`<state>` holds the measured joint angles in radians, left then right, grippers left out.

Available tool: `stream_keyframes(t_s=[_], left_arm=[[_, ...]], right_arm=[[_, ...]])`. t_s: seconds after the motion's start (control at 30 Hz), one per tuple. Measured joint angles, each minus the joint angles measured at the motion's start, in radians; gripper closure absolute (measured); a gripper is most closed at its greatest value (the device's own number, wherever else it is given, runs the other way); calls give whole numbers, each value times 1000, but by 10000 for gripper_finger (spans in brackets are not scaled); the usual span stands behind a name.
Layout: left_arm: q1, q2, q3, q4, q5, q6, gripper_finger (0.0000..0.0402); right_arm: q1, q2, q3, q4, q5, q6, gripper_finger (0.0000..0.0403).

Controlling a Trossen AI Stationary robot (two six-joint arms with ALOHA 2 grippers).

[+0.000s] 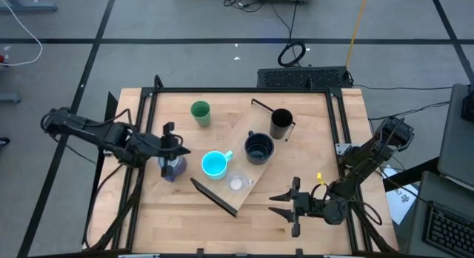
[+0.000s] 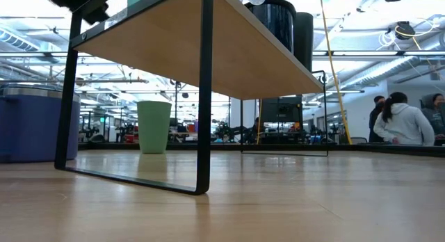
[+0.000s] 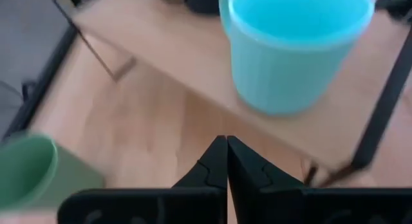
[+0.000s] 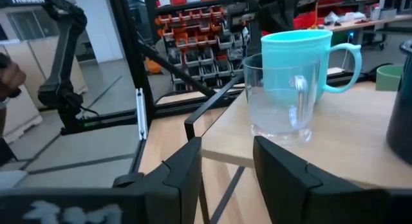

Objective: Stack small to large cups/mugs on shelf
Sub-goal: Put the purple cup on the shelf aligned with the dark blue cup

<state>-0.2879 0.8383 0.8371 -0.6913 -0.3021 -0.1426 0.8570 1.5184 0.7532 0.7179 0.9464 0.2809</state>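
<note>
High view: the left gripper (image 1: 180, 151), jaws shut and empty, hangs over the blue-purple mug (image 1: 172, 169), the cyan mug (image 1: 215, 164) on the shelf (image 1: 248, 126) just beyond. The right gripper (image 1: 284, 204), jaws partly open on nothing, faces the clear cup (image 4: 281, 99) close ahead.

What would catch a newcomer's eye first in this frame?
The bright cyan mug stands on the light-wood shelf, which lies diagonally across the table, with the tiny clear cup beside it. The left gripper, jaws shut, hovers over the blue-purple mug just off the shelf.
</note>
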Motion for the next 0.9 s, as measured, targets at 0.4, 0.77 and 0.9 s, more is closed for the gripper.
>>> stream_keyframes(t_s=[0.4, 0.77, 0.9], left_arm=[[-179, -28, 0, -240, -86, -289, 392], [-347, -21, 0, -270, -151, -555, 392], [-398, -13, 0, -323, -144, -676, 392]], right_arm=[[16, 0, 0, 2, 48, 41, 273], [23, -7, 0, -26, 102, 106, 273], [29, -7, 0, -80, 101, 134, 273]])
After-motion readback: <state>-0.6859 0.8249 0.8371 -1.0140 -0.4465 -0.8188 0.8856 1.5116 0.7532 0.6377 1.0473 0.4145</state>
